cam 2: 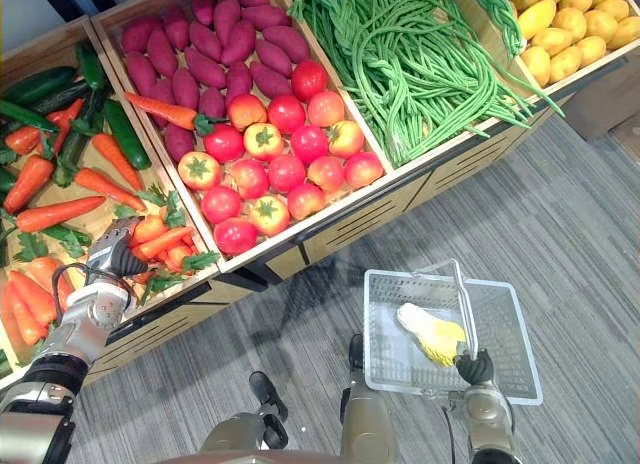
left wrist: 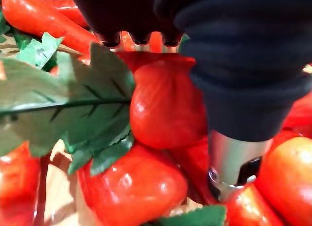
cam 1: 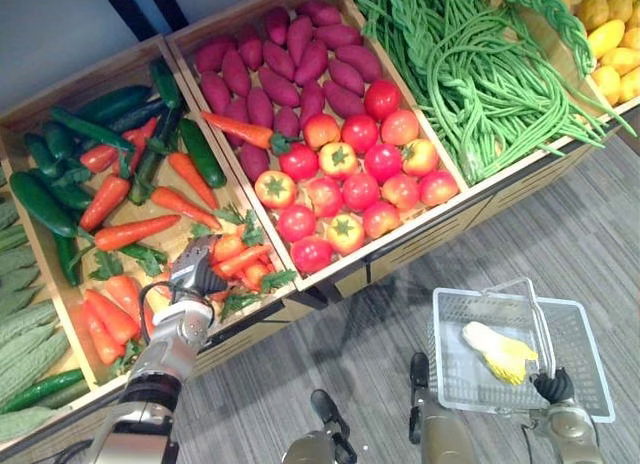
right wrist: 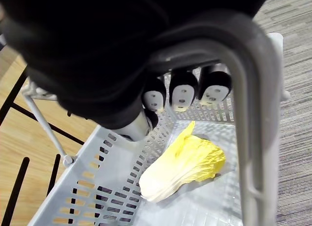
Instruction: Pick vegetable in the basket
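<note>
A wooden stand (cam 1: 440,232) on grey floor (cam 1: 570,219) holds carrots (cam 1: 130,232) with cucumbers (cam 1: 40,199), sweet potatoes (cam 1: 290,54) with tomatoes (cam 1: 360,189), and long beans (cam 1: 470,74).

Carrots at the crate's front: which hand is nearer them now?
Left. The left hand is down among the carrots, touching them; the right hand is far off over the floor, fingers curled round the basket handle.
</note>
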{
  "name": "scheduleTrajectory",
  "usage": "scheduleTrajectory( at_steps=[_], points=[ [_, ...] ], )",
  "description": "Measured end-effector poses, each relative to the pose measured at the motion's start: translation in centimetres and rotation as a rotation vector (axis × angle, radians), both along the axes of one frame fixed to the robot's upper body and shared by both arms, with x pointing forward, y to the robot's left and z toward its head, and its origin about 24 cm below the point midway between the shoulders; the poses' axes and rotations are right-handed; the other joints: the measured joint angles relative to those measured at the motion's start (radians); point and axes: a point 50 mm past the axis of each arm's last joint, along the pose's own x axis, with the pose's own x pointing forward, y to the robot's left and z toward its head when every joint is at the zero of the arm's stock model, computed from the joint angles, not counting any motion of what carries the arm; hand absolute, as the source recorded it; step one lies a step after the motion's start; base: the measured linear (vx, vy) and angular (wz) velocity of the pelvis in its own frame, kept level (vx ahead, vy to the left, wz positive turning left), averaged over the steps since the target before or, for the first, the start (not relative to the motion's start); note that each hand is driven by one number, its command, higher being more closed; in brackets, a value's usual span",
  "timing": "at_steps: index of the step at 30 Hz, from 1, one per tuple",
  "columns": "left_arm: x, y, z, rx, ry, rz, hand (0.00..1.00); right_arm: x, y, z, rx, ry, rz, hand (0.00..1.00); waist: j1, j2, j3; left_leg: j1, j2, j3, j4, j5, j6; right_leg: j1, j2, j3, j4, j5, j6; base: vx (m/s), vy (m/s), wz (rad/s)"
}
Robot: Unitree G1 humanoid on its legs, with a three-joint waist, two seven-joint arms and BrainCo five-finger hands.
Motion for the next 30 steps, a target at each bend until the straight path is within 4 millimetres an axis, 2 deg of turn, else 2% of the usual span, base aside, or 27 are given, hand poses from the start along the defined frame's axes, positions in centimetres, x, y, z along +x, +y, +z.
scheduleTrajectory(
  at_steps=[5, 17, 22, 26, 30],
  points=[
    [0.1, 0.6, 0.3, 0.004, -0.024, 0.044, 1.00, 0.4, 0.4, 0.0, -0.011, -0.004, 0.022, 1.00, 0.003, -0.011, 0.011, -0.017, 0.015, 0.023, 0.086, -0.050, 0.001, -0.002, -0.004, 0.028, 0.000, 0.001, 0.002, 0.02, -0.029, -0.13],
    [0.0, 1.1, 0.1, 0.026, -0.004, 0.064, 1.00, 0.1, 0.5, -0.3, -0.011, 0.013, 0.021, 1.00, -0.006, -0.010, 0.011, -0.014, 0.005, 0.015, 0.087, -0.049, 0.004, 0.011, -0.015, 0.024, -0.019, 0.021, 0.009, -0.01, -0.024, 0.01],
    [0.6, 0.2, 2.0, 0.028, -0.089, 0.015, 1.00, -0.9, 0.3, -0.9, -0.003, 0.049, -0.009, 1.00, -0.007, -0.011, 0.009, 0.001, -0.002, -0.034, 0.087, -0.045, 0.009, 0.062, -0.027, -0.016, -0.035, 0.023, 0.012, -0.02, -0.015, 0.26],
    [0.4, -0.4, 5.0, 0.059, -0.222, -0.051, 1.00, -1.3, -0.2, -0.9, -0.003, 0.049, -0.037, 1.00, -0.004, -0.012, 0.002, 0.021, -0.006, -0.060, 0.087, -0.044, 0.011, 0.096, -0.029, -0.038, -0.039, 0.023, 0.012, -0.02, -0.017, 0.16],
    [-0.2, -0.5, 5.5, 0.059, -0.256, -0.061, 1.00, -1.6, -0.8, -0.8, -0.017, 0.058, -0.061, 1.00, -0.005, -0.010, -0.027, 0.043, -0.010, -0.062, 0.084, -0.043, 0.012, 0.125, -0.028, -0.042, -0.050, 0.023, 0.012, -0.01, -0.007, 0.03]
  ],
)
